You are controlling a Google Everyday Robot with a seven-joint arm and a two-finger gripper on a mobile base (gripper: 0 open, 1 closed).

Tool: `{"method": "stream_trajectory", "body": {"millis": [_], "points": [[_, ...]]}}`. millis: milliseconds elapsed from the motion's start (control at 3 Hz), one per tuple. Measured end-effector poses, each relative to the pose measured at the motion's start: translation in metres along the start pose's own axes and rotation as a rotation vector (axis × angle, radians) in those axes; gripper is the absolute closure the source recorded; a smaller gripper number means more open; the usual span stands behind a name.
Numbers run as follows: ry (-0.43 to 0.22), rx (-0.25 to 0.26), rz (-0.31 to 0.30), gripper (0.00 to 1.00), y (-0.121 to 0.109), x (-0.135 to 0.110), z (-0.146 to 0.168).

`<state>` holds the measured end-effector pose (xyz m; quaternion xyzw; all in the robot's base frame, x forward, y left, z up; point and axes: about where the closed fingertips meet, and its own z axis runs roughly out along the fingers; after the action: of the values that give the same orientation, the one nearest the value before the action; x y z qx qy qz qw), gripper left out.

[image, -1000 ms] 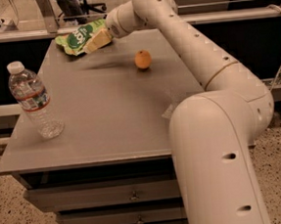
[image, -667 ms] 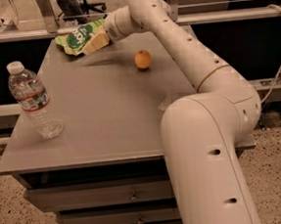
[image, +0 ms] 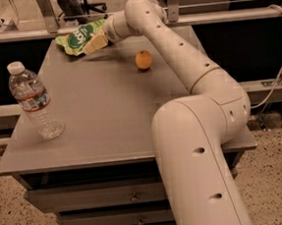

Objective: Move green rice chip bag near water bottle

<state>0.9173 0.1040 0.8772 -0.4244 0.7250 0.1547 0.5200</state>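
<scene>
The green rice chip bag [image: 79, 38] is at the far left corner of the grey table [image: 107, 117], crinkled, with a dark green round logo. My gripper [image: 99, 39] reaches across the table and is open at the bag's right end, a little above the surface. The water bottle [image: 34, 101] stands upright near the table's left front edge, far from the bag. Its white cap and red-and-blue label band show.
A small orange fruit [image: 144, 60] lies on the table right of the bag, just left of my forearm. My white arm [image: 196, 129] fills the right side of the view. A rail [image: 35, 34] runs behind the table. Drawers [image: 89, 200] sit under the tabletop.
My elbow and upper arm have swung left and closer to the camera. The bag, bottle and fruit stay where they were.
</scene>
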Motion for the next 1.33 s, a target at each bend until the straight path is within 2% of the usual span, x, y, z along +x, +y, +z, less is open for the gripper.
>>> {"method": "stream_trajectory", "body": {"millis": [333, 667, 1000, 1333], "points": [[0.017, 0.062, -0.022, 0.24, -0.01, 0.001, 0.011], [0.025, 0.087, -0.041, 0.46, -0.013, 0.003, 0.014], [0.017, 0.102, -0.06, 0.7, -0.015, -0.002, 0.005], [-0.013, 0.099, -0.088, 0.93, -0.006, -0.02, -0.02]]}}
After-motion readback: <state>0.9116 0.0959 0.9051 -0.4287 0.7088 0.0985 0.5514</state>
